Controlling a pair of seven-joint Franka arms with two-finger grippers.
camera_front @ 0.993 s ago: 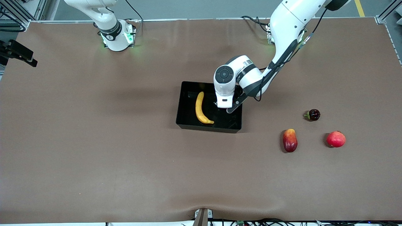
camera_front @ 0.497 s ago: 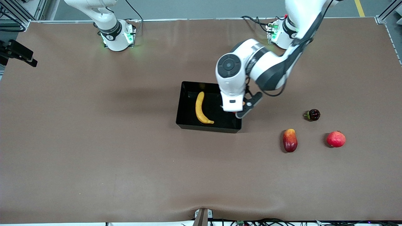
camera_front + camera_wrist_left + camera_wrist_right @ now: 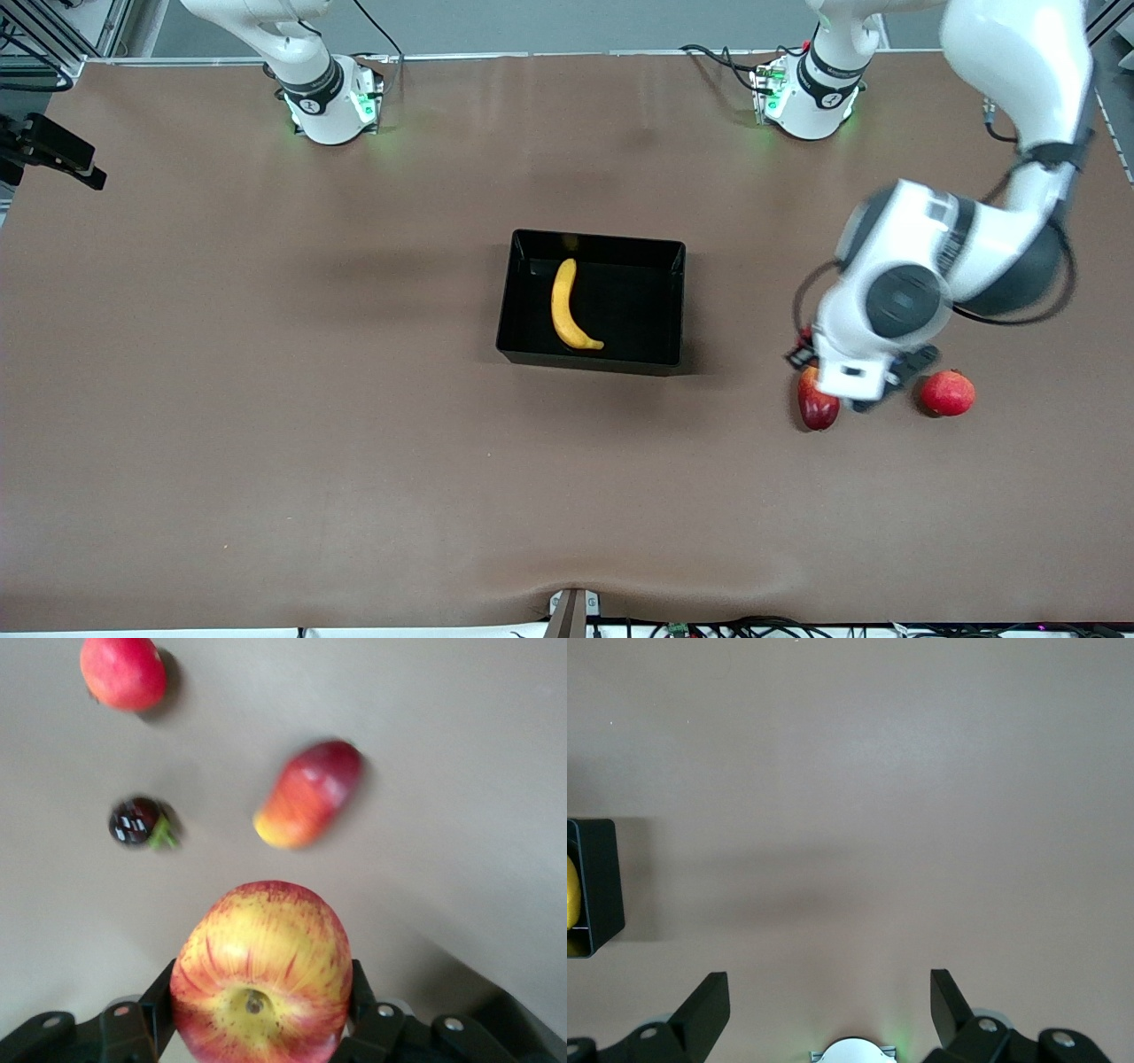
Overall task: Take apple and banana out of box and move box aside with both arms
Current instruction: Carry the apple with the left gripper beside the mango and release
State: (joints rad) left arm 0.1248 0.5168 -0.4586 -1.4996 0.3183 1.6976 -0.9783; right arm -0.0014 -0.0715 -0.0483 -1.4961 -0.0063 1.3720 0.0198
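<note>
Red-yellow apple [image 3: 261, 974] sits clamped in left pincer [image 3: 257, 1014].

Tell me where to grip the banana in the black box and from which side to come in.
Grip the banana across its thick middle, coming straight down from above. It lies flat in the box, whose low walls would likely block a sideways approach. Its curve narrows toward both ends, so the middle probably gives the open right pincer the steadiest hold. The left pincer already holds the apple.
</note>
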